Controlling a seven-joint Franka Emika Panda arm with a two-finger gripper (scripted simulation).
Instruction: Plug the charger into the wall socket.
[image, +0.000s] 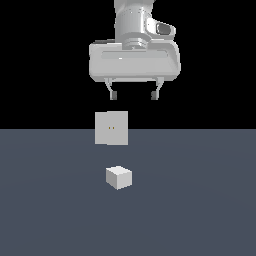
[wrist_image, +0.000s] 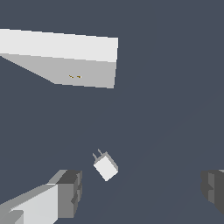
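Dark slate floor (image: 200, 210) under a black backdrop, and the gripper (image: 133, 95) hangs high above it, fingers (image: 113, 93) spread wide and holding nothing. Below it, apart from the fingers, the charger (image: 119, 177) rests on the floor; the wrist view shows its two prongs (wrist_image: 99, 153) pointing toward the wall socket (image: 111, 128). That plate stands upright beyond the cube, two yellowish holes (image: 111, 128) at its centre.
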